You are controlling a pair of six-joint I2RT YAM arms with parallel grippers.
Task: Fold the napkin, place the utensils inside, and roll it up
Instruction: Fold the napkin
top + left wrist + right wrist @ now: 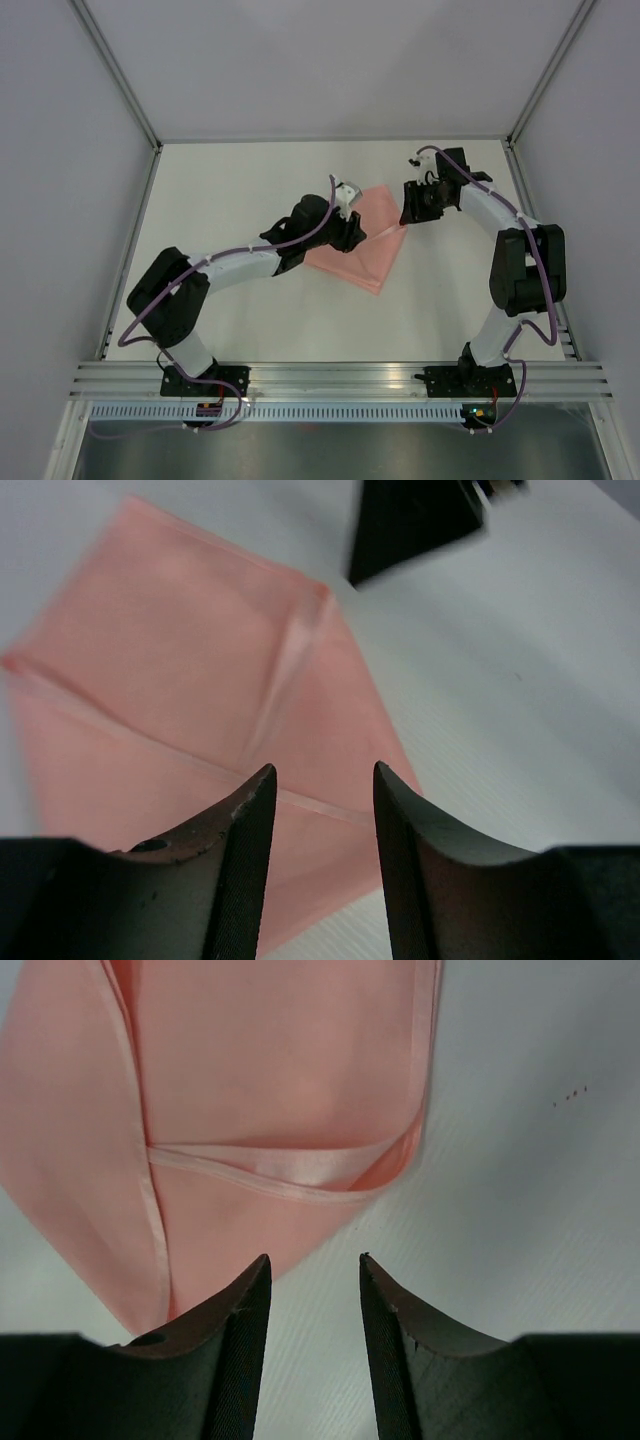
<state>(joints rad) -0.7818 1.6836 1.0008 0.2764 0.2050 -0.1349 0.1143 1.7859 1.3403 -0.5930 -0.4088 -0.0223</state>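
- Top view: the napkin (368, 255) lies on the table (240, 180) right of centre, folded into a pink wedge with its point toward the near edge. The left gripper (352, 236) is over its left edge and the right gripper (407, 214) is just off its far right corner, so both arms are crowded around it. You can't really read either gripper's jaws from up here
- Left wrist view: the left gripper (320, 780) has its jaws moderately apart with nothing between them, hanging over the napkin (190, 670). The cloth looks doubled, with hem lines crossing and one raised crease. The dark blur at the top is probably the right gripper (410, 520)
- Right wrist view: the right gripper (312, 1265) is also parted a medium amount and holds nothing. It sits over bare table just beside the napkin (280, 1050), where a hemmed corner is tucked back a bit untidily
- My read: the fold step is done or nearly done, and neither arm has hold of the cloth
- No utensil shows in any view, so I can't say where it is
- Next up would be fetching it and laying it on the pink, near an edge so there's cloth left to roll. That loose corner might need flattening first or the roll could go crooked
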